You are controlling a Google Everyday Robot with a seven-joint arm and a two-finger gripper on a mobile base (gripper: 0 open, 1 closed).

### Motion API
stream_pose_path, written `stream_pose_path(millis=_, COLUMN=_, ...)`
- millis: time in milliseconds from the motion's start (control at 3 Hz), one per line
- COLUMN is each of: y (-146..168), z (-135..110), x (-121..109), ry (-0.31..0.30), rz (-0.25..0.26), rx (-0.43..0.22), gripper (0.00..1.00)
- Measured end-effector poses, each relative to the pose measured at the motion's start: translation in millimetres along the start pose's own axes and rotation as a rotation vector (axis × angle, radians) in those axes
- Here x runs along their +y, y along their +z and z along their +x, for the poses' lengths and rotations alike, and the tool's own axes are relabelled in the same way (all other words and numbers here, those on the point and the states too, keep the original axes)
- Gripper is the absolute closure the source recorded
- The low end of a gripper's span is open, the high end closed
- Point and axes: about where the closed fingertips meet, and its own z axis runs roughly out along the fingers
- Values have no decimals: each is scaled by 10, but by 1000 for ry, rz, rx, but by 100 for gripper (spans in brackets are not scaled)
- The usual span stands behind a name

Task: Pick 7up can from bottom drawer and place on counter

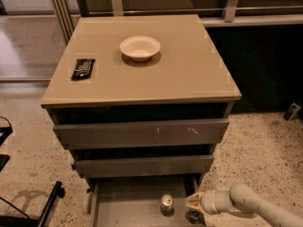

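Note:
The 7up can [166,205] stands upright in the open bottom drawer [128,207], right of its middle; only its silver top and a bit of body show. My gripper [194,208] comes in from the lower right on a pale arm and sits at the drawer's right wall, just right of the can and apart from it. The tan counter [189,74] tops the grey cabinet above.
A cream bowl [140,47] and a dark wrapped snack bar [83,68] lie on the counter. The middle drawer [142,165] and the scratched top drawer [142,132] overhang the bottom one. A black base leg [49,207] stands at the lower left on speckled floor.

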Motion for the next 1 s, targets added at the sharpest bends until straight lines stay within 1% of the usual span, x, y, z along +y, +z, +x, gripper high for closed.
stream_pose_path(millis=333, y=220, z=-38, x=42, ry=-13, rz=-36, rx=-31, gripper=45)
stream_pose_path(millis=1000, y=498, z=-63, x=63, ry=-22, rz=-78, rx=-67, gripper=43)
